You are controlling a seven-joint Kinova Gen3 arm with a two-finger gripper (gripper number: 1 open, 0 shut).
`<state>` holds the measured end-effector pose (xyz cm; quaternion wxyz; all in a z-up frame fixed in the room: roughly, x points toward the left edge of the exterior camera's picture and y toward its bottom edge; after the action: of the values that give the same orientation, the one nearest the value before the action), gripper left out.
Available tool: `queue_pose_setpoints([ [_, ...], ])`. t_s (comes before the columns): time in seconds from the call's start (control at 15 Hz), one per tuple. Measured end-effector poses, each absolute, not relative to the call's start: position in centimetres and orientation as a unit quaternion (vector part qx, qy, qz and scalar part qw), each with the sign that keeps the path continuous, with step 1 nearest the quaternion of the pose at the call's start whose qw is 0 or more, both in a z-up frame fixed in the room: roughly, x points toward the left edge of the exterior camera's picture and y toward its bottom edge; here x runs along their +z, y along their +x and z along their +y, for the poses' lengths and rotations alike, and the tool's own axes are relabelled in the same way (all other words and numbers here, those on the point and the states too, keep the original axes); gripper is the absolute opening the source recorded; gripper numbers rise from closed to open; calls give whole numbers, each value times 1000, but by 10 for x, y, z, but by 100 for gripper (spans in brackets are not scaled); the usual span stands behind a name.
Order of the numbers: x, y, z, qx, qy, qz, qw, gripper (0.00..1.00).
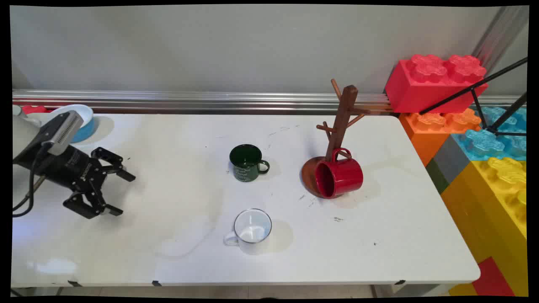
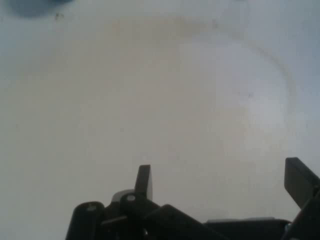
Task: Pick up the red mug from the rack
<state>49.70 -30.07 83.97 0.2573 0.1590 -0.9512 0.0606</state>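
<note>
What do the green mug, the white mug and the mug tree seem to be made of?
Green mug: probably enamelled metal, glossy with a thin rim.
White mug: likely enamelled metal too, with a dark rim line.
Mug tree: apparently brown wood, smooth-finished.

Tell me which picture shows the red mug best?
The main view: the red mug hangs by its handle from a low peg of the wooden mug tree, its opening facing left. The hand view shows only bare table and the open gripper.
</note>
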Motion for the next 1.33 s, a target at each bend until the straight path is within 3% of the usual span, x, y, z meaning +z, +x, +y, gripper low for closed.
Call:
queue_pose_setpoints([
  [0.87,876,426,-326,79,167,-880,437,100],
  [1.33,880,391,-339,72,211,-854,470,100],
])
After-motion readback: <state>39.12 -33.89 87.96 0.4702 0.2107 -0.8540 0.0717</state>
